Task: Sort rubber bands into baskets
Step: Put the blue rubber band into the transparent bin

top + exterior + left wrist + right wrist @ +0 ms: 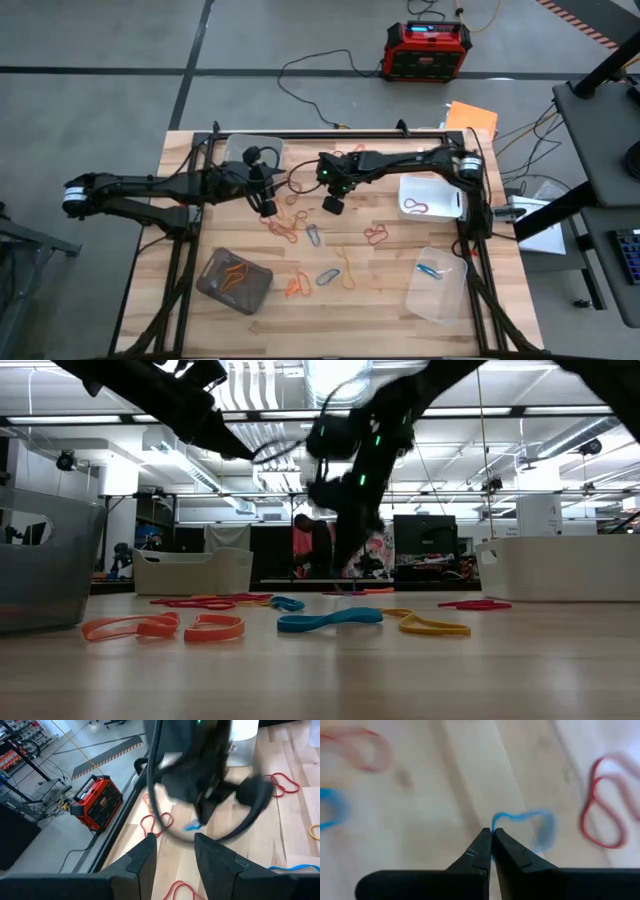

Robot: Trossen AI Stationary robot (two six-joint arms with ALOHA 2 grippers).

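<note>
Loose rubber bands in red point(285, 228), blue point(327, 277), orange point(297, 287) and yellow point(347, 268) lie flat on the wooden table's middle. Four baskets stand around them: a clear one point(255, 152) at the far left, a white one point(430, 195) holding a red band, a clear one point(437, 285) holding a blue band, and a smoky one point(235, 280) holding orange bands. Over the pile, my right gripper point(333, 207) is shut on a blue rubber band point(532, 820). Just left of it my left gripper point(268, 205) hovers open with nothing between its fingers point(145, 857). My right gripper pinches the blue rubber band at one point of its loop point(493, 826), between the very tips of its two fingers. The fingers slant steeply down from above. The rest of the loop hangs off the tips, clear of the table point(194, 826).
A red-and-black box point(428, 50) sits on the floor beyond the table's far edge, with cables running to it. Black frame rails point(330, 133) line the table's far edge and sides. Bare wood lies along the near edge between the smoky and clear baskets.
</note>
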